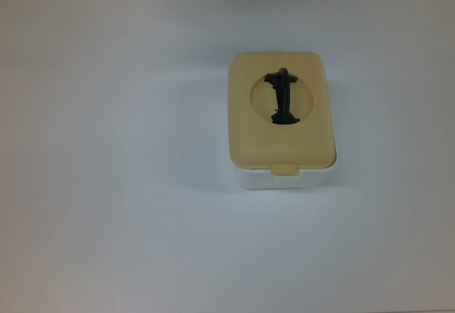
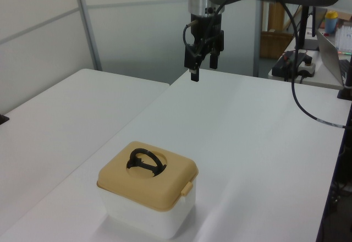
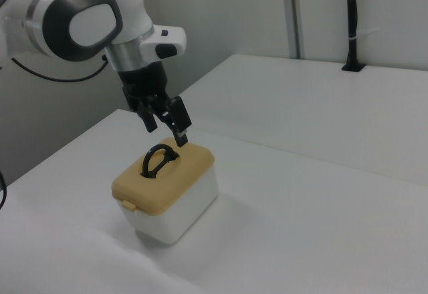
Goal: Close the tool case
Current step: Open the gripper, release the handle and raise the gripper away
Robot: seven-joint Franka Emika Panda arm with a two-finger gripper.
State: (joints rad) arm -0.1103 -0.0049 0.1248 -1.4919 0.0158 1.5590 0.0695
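The tool case sits on the white table [image 1: 106, 185] with its tan lid [image 1: 245, 131] lying flat on the white box [image 1: 284, 180]. The front latch tab [image 1: 285, 169] hangs down over the box's edge. A black handle [image 1: 284, 99] stands in the lid's round recess. In the left view the case [image 2: 148, 214] is near the front, and my gripper [image 2: 203, 69] hangs high over the table's far end, open and holding nothing. In the right view the gripper [image 3: 167, 130] appears just above the handle [image 3: 157, 159], apart from it. The top view does not show the gripper.
A second white table [image 2: 55, 104] adjoins on the left view's left. A black cable [image 2: 308, 104] droops from the arm over the far right of the table. A desk with a laptop [image 2: 335, 49] and clutter stands beyond on the left view's right.
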